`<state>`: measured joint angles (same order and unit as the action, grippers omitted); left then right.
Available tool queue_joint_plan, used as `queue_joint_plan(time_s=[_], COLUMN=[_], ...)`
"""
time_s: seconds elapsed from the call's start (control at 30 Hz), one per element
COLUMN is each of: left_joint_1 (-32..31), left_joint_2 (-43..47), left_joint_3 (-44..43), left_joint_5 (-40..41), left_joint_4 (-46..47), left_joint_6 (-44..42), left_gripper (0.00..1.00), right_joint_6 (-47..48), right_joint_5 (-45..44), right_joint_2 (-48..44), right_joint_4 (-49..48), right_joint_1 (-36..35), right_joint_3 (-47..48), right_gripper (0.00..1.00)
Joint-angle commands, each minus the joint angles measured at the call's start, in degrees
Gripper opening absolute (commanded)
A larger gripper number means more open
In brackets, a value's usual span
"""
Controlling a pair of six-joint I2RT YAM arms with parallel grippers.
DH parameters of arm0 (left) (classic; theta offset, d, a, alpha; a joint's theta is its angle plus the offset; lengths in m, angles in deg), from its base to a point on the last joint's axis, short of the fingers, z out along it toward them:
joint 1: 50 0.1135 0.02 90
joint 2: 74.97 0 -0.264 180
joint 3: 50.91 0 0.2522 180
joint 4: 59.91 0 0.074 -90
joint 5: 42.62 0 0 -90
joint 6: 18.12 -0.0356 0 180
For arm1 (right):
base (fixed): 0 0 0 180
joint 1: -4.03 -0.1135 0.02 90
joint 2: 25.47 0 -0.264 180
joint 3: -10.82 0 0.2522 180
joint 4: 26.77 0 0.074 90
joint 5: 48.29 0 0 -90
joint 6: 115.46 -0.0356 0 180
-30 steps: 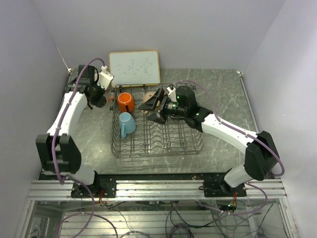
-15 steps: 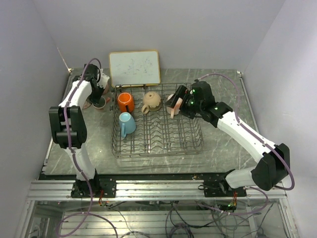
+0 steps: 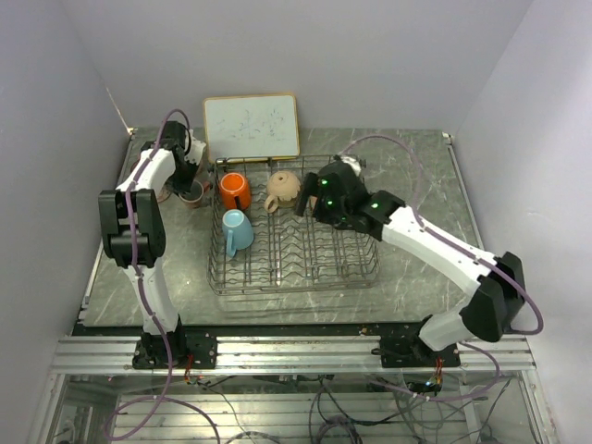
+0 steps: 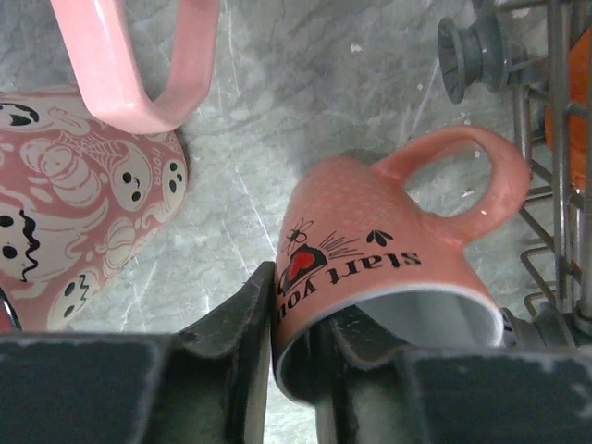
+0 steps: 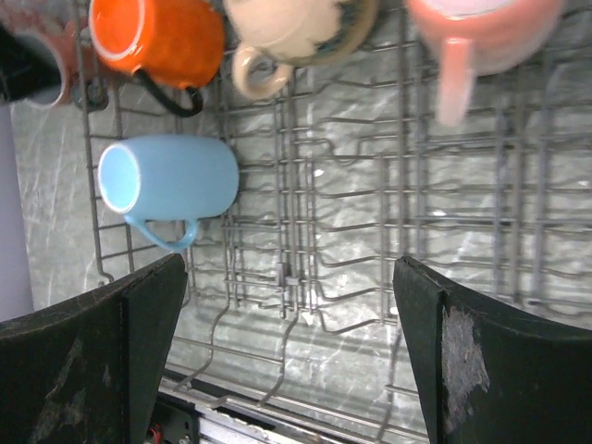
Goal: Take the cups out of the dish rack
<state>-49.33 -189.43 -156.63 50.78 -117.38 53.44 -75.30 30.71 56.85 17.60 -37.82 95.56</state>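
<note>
The dark wire dish rack [image 3: 305, 264] stands mid-table. In it are an orange mug [image 3: 234, 190], a light blue mug [image 3: 237, 229] and a tan mug [image 3: 282, 190]. The right wrist view shows the rack [image 5: 388, 222], the orange mug [image 5: 157, 42], the light blue mug [image 5: 171, 180], the tan mug [image 5: 296, 28] and a pink mug [image 5: 481, 28]. My left gripper [image 4: 296, 314] is shut on the rim of a salmon mug [image 4: 370, 240], one finger inside it. It is low over the table, left of the rack. My right gripper [image 5: 291, 342] is open and empty above the rack.
A pink ghost-patterned mug [image 4: 83, 213] and a pink handle [image 4: 139, 65] are close to the left of the held mug. The rack's corner foot [image 4: 472, 55] is just to its right. A wood-framed whiteboard [image 3: 252, 125] leans behind the rack.
My right gripper has swung from the rack's back middle to a little further right. My left arm has folded in and stays at the mugs left of the rack.
</note>
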Motion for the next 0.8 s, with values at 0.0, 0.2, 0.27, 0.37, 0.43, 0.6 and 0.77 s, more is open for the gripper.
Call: queue_joint_plan(time_s=[0.0,0.2,0.27,0.37,0.43,0.6,0.77], left_joint_1=[0.3,0.5,0.6,0.7,0.9,0.8,0.9], left_joint_2=[0.6,3.0,4.8,7.2,9.0,14.2,20.4], left_joint_3=[-1.3,0.6,1.2,0.6,-0.3,-1.9,-2.1], left_joint_5=[-1.8,-0.5,-0.2,0.5,0.8,-1.6,-5.3], left_joint_4=[2.6,3.1,3.7,3.4,2.7,-0.1,-3.5], left_joint_6=[1.6,1.3,1.4,1.6,1.7,1.4,1.5], left_gripper=[0.37,0.55,0.62,0.68,0.76,0.89,0.93], right_joint_6=[1.9,4.2,4.9,5.0,5.0,5.5,5.5], right_joint_5=[-9.7,-15.8,-17.5,-19.2,-19.9,-23.3,-26.9], right_joint_2=[5.8,16.4,19.6,24.4,27.5,36.0,43.8], right_joint_4=[2.5,5.2,5.9,7.0,7.4,9.7,12.8], right_joint_1=[-7.0,-14.4,-16.7,-19.5,-21.0,-24.7,-26.8], right_joint_3=[6.8,17.1,20.4,24.7,27.0,34.9,41.8], right_gripper=[0.94,0.94,0.94,0.92,0.88,0.82,0.79])
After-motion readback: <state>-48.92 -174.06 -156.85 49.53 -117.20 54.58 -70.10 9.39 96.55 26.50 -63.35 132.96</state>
